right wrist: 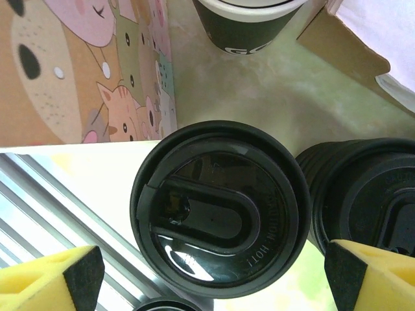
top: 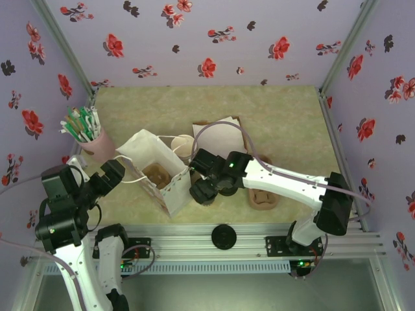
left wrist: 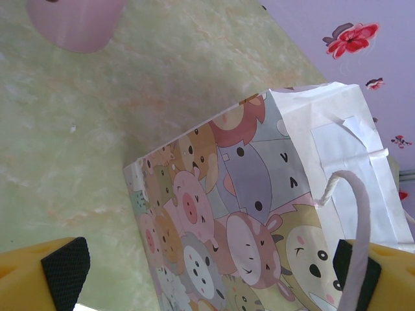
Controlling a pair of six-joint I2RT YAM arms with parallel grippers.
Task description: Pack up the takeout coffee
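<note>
Probably light, thin-walled and crushable, so pinch takeout coffee (right wrist: 217, 210) gently around the paper wall below the top, with right end effector (right wrist: 214, 277) spread wide astride it.

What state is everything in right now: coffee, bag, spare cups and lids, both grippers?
takeout coffee: upright on the table, black lid on, outside the bag, not gripped
paper bag: upright, mouth open
lidless cups: upright, no lid
spare lids: stacked beside the coffee
left gripper: open, at the bag's side
right gripper: open, above the coffee, pads clear of the lid
</note>
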